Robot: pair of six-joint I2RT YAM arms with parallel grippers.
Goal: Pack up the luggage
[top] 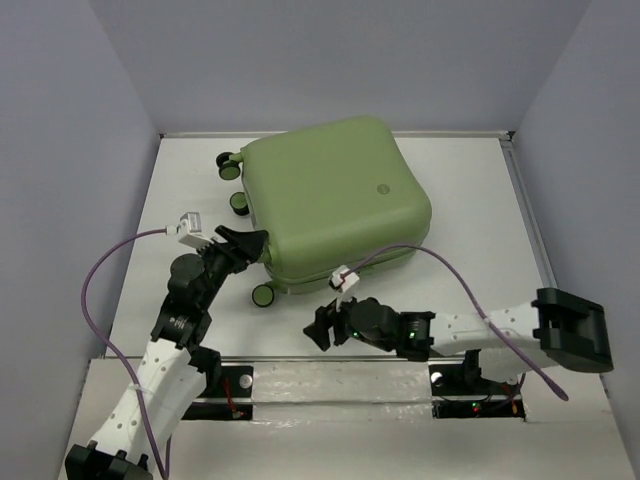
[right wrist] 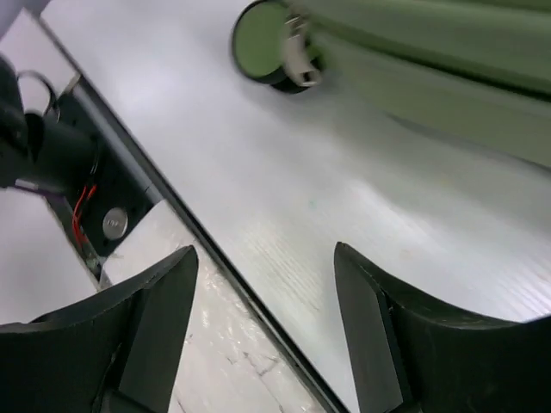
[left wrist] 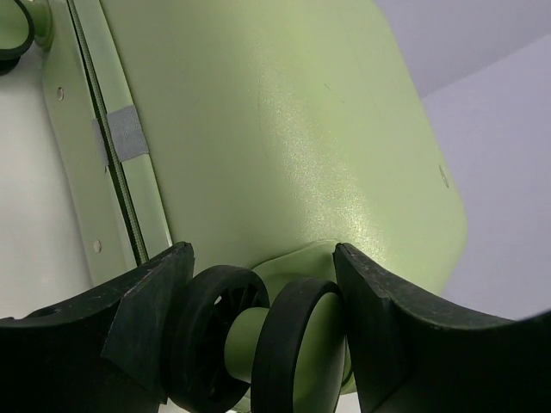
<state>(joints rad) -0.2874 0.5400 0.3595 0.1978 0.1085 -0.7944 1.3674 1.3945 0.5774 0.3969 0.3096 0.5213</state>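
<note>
I see the pale green hard-shell suitcase with rounded corners (top: 335,200) lying flat and closed on the white table (top: 470,200), in the far middle, turned slightly askew. Its small black-and-green caster wheels (top: 241,204) stick out along the left end, with another at the near-left corner. A round logo (top: 381,188) sits on the upturned shell, right of centre. Close up, the closing seam (left wrist: 126,206) along the side runs shut.

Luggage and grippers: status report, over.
Left gripper open, jaws straddling a caster wheel. Right gripper open above the table, holding nothing. Luggage closed, lying flat. No obstruction seen.
</note>
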